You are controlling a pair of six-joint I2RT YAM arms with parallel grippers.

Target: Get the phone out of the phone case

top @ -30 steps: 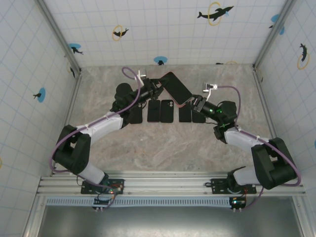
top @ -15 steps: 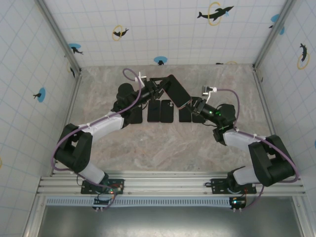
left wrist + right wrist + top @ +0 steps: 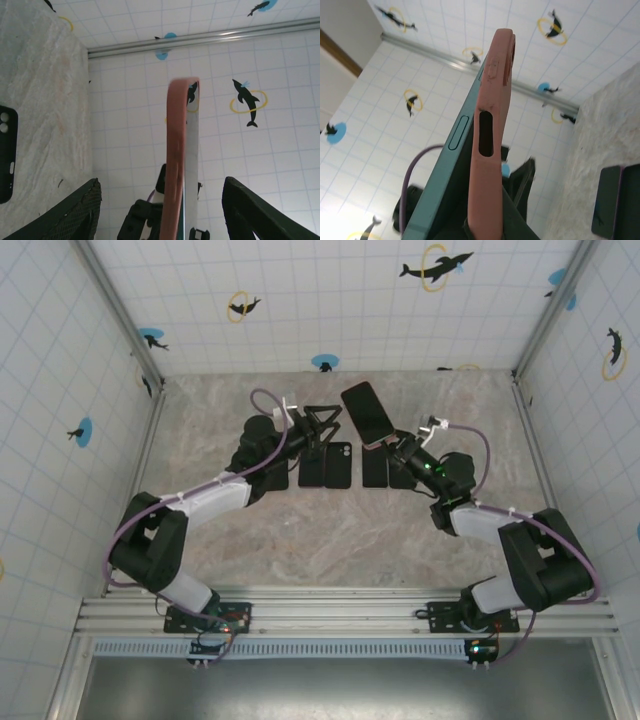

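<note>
A teal phone [image 3: 447,167] sits in a salmon phone case [image 3: 490,135], and the case's edge stands peeled a little off the phone's side. My right gripper [image 3: 487,227] is shut on their lower end and holds them up above the table; from the top they show as a dark slab, the phone [image 3: 366,412]. My left gripper [image 3: 331,425] stands open just left of it. In the left wrist view the phone case [image 3: 176,155] is edge-on between the spread fingers [image 3: 67,212], touching neither.
Several black phones or cases lie in a row on the marble table [image 3: 330,530], such as one [image 3: 338,464] under the grippers and another [image 3: 375,470]. A black case [image 3: 6,150] lies at my left; a dark one [image 3: 612,200] lies at my right. Tiled walls stand close behind.
My left gripper has opened and let go of the phone and case. My right gripper has swung them up and toward the back right.
</note>
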